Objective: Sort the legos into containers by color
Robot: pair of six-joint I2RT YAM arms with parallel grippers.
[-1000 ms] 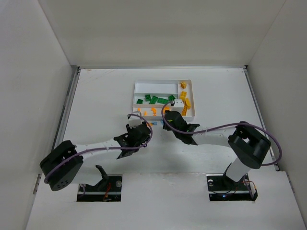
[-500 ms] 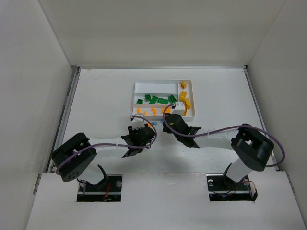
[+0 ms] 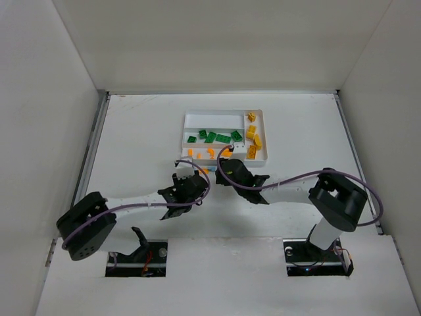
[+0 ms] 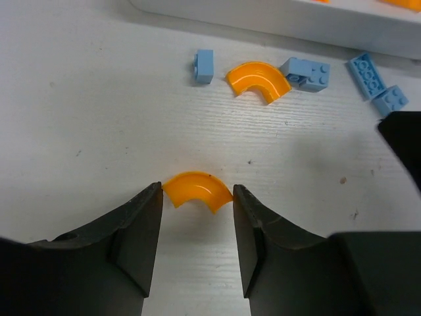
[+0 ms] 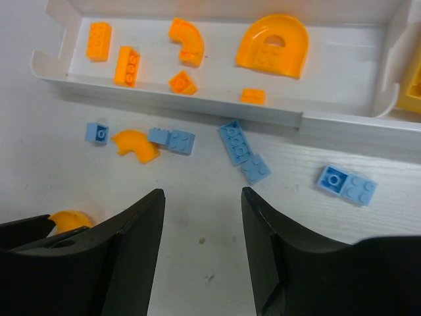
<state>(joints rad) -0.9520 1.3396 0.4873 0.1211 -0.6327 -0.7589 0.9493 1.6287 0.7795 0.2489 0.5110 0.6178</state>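
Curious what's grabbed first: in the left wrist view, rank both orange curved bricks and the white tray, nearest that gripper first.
1. Orange curved plastic brick, between left gripper jaws.
2. Other orange curved brick, ahead.
3. White plastic tray, beyond.

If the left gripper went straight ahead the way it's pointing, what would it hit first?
The orange curved piece lying in the open mouth of the left gripper, likely at once. Beyond it sit a second orange curve and light blue bricks, before the tray wall.

Bare table (image 4: 99,131) fwd of left hand (image 4: 196,201); blue bricks (image 4: 306,72) & tray wall (image 4: 296,23) beyond.
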